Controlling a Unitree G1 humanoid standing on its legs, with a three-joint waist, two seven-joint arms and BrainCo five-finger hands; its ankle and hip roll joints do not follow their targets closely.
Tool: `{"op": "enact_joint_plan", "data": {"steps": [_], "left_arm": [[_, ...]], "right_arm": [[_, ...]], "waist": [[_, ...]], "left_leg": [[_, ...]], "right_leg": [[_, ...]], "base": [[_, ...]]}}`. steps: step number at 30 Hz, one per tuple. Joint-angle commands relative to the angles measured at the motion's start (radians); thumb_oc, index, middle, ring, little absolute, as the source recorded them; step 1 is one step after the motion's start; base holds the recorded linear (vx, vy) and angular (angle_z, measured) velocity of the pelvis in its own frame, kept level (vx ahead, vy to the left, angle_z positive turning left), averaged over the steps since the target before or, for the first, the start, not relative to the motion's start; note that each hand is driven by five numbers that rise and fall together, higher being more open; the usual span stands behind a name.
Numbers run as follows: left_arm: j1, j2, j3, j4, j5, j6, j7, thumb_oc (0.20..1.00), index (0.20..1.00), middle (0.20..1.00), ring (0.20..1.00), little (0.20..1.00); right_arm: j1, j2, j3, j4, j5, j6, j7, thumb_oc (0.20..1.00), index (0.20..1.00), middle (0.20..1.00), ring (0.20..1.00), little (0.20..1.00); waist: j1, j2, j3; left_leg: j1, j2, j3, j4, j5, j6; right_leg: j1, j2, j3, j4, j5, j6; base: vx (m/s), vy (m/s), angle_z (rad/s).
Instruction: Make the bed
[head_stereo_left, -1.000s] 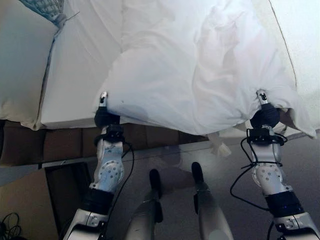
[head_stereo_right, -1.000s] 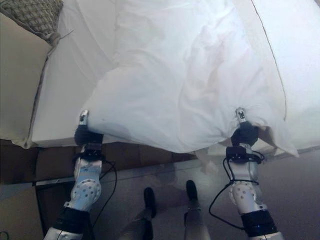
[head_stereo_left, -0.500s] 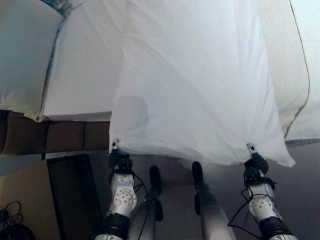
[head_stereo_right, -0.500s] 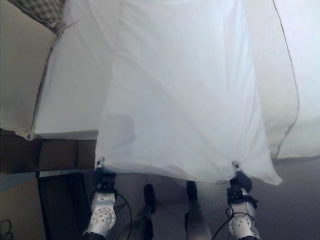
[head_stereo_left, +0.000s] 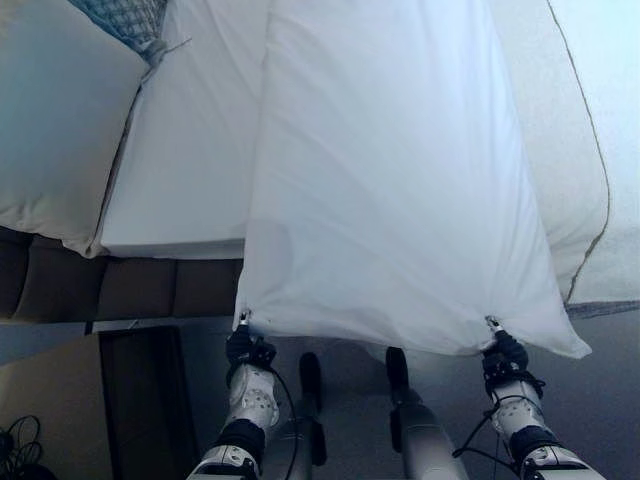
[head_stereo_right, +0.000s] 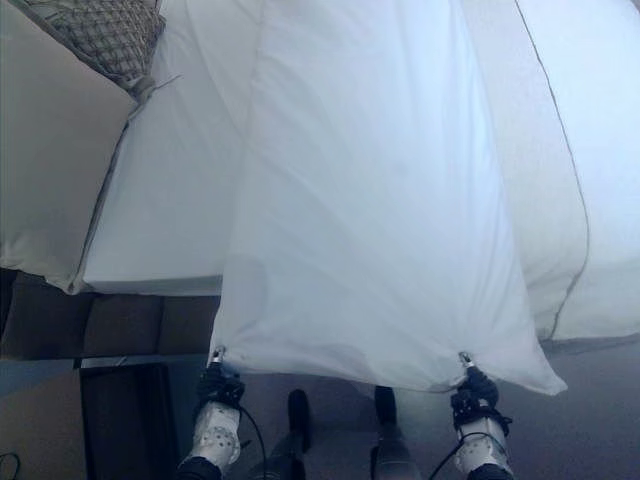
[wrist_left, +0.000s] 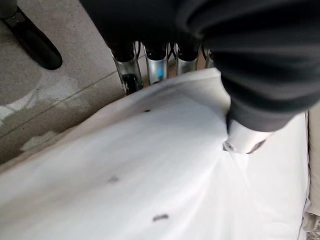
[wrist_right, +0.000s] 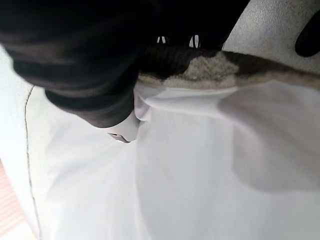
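No writing or label can be read on anything here.

At the far left a large pillow (head_stereo_left: 55, 120) lies on the bed, with the corner of a checked cushion (head_stereo_right: 110, 35) beyond it. The mattress (head_stereo_left: 185, 170) under a white fitted cover runs right from there, and its dark padded base (head_stereo_left: 110, 290) shows along the near side. On the floor at the near left stands a dark flat panel (head_stereo_left: 140, 395), perhaps a low cabinet; the view is too dim to say.

The white sheet (head_stereo_left: 390, 190) is stretched flat and smooth from the far side of the bed out past its near edge, so that its near hem hangs over the grey floor (head_stereo_left: 600, 400). The left hand (head_stereo_left: 243, 343) pinches the sheet's near left corner; the left wrist view shows the thumb (wrist_left: 245, 140) pressed on top of the cloth and the fingers (wrist_left: 127, 67) curled beneath the hem, with a few small dark specks on the sheet that the head views hardly show. The right hand (head_stereo_left: 500, 345) clamps the near right corner; its wrist view shows the thumb (wrist_right: 125, 127) bearing down on the cloth. At the far right a cream quilt (head_stereo_right: 600, 150) with a thin dark piped edge lies beside the sheet.
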Motion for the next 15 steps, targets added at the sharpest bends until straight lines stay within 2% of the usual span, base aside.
{"op": "enact_joint_plan", "data": {"steps": [1,3,4,5,6,7,13,14,15], "left_arm": [[0.19,0.07,0.116,0.205,0.03,-0.01,0.093,0.2,0.2,0.2,0.2,0.2],[0.19,0.071,0.088,0.225,0.082,0.0,0.091,0.2,0.2,0.2,0.2,0.2],[0.191,0.071,0.057,0.222,0.131,0.014,0.094,0.238,0.238,0.238,0.238,0.238],[0.203,0.083,-0.028,0.182,0.252,0.017,0.092,0.859,0.859,0.859,0.859,0.859],[0.203,0.083,-0.028,0.181,0.253,0.018,0.093,1.0,1.0,1.0,1.0,1.0],[0.211,0.093,-0.074,0.162,0.263,0.019,0.046,1.0,1.0,1.0,1.0,1.0],[0.215,0.122,-0.138,0.094,0.267,0.019,-0.034,1.0,1.0,1.0,1.0,1.0],[0.22,0.145,-0.181,0.008,0.282,0.016,-0.097,1.0,1.0,1.0,1.0,1.0],[0.221,0.145,-0.181,0.007,0.282,0.016,-0.097,1.0,1.0,1.0,1.0,1.0]], "right_arm": [[0.189,0.03,-0.007,0.144,-0.033,0.033,-0.06,0.2,0.2,0.2,0.2,0.2],[0.188,0.034,0.023,0.163,-0.078,0.042,-0.065,0.2,0.2,0.2,0.2,0.2],[0.186,0.039,0.039,0.165,-0.095,0.045,-0.07,0.263,0.263,0.263,0.263,0.263],[0.187,0.045,0.066,0.167,-0.125,0.051,-0.074,0.755,0.755,0.755,0.755,0.755],[0.187,0.045,0.065,0.167,-0.125,0.051,-0.074,0.893,0.893,0.893,0.893,0.893],[0.187,0.045,0.077,0.165,-0.141,0.05,-0.072,1.0,1.0,1.0,1.0,1.0],[0.165,0.041,0.074,0.146,-0.124,0.031,-0.081,1.0,1.0,1.0,1.0,1.0],[0.156,0.036,0.078,0.111,-0.125,0.019,-0.082,1.0,1.0,1.0,1.0,1.0],[0.157,0.037,0.078,0.111,-0.125,0.019,-0.083,1.0,1.0,1.0,1.0,1.0]], "waist": [[0.019,-0.047,-0.012],[0.019,-0.046,-0.014],[0.018,-0.046,-0.016],[0.017,-0.048,-0.013],[0.018,-0.048,-0.016],[0.017,-0.047,-0.019],[0.015,-0.043,-0.023],[0.013,-0.042,-0.022],[0.013,-0.042,-0.023]], "left_leg": [[-0.057,-0.013,0.013,0.004,0.016,-0.031],[-0.053,-0.012,0.013,-0.002,0.018,-0.032],[-0.051,-0.011,0.013,-0.005,0.019,-0.033],[-0.045,-0.009,0.012,-0.007,0.02,-0.033],[-0.048,-0.009,0.012,-0.007,0.021,-0.033],[-0.049,-0.01,0.01,-0.007,0.021,-0.033],[-0.046,-0.012,0.008,-0.004,0.018,-0.034],[-0.048,-0.013,0.006,-0.007,0.019,-0.034],[-0.048,-0.013,0.006,-0.007,0.019,-0.034]], "right_leg": [[-0.03,-0.079,0.033,-0.073,0.099,0.085],[-0.029,-0.079,0.034,-0.075,0.1,0.086],[-0.027,-0.079,0.033,-0.078,0.101,0.086],[-0.019,-0.079,0.031,-0.079,0.099,0.086],[-0.023,-0.079,0.032,-0.08,0.101,0.086],[-0.021,-0.08,0.032,-0.079,0.1,0.087],[-0.018,-0.08,0.031,-0.079,0.097,0.089],[-0.02,-0.078,0.033,-0.079,0.097,0.089],[-0.02,-0.078,0.033,-0.079,0.097,0.089]], "base": [[0.0,0.0,0.0],[0.0,0.0,0.0],[0.0,0.0,0.0],[0.0,0.0,0.0],[0.0,0.0,0.0],[0.0,0.0,0.0],[0.0,-0.003,0.01],[0.0,0.0,0.0],[0.0,0.0,0.0]]}}
